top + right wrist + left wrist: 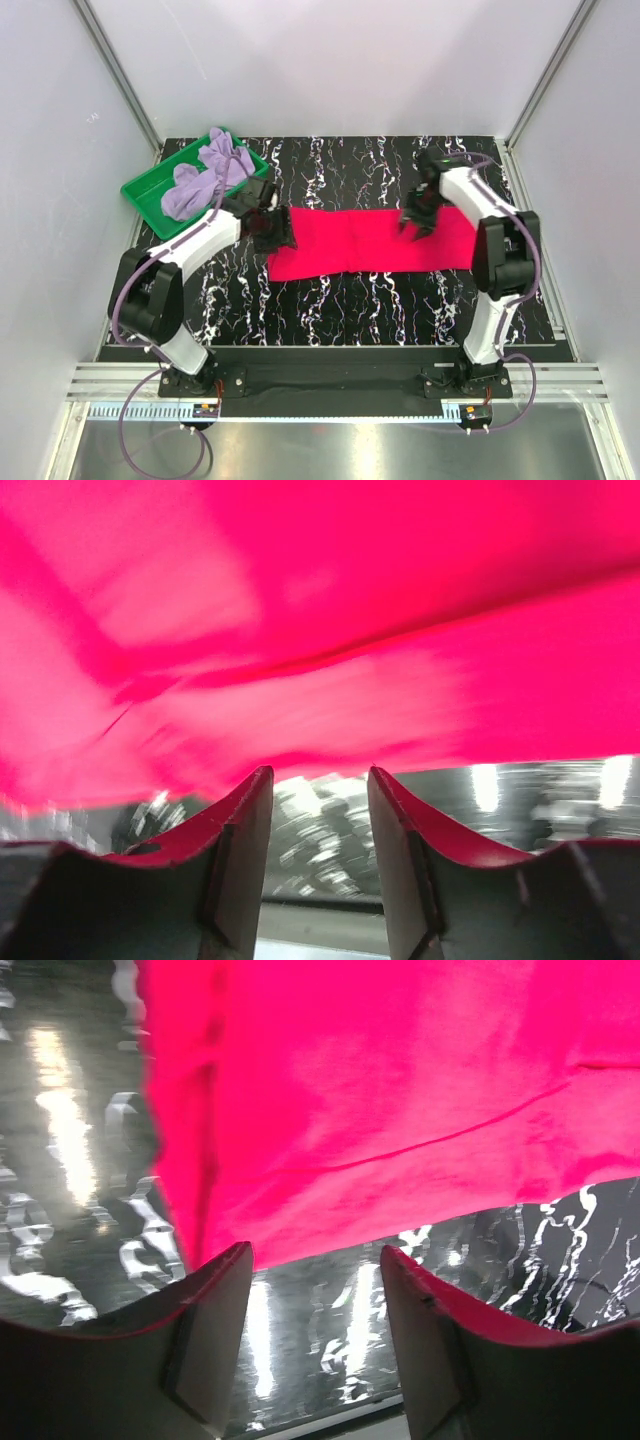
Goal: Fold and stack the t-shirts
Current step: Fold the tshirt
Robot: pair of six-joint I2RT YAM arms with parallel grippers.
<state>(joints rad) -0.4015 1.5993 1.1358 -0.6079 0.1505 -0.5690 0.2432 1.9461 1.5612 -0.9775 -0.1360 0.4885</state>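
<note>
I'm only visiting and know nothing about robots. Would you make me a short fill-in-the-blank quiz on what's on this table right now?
1. The lavender t-shirt lies crumpled in the ____ tray.
2. The crimson t-shirt lies spread flat on the ____.
3. The left tool is at the crimson t-shirt's ____ end (left or right).
4. The left tool and the right tool are both ____, gripping nothing.

Missing words: green; table; left; open.

my worktop (350, 300): black, white-marbled | centre to right: crimson t-shirt (360, 240) spread out | far-left corner: green tray (145, 195)
</note>
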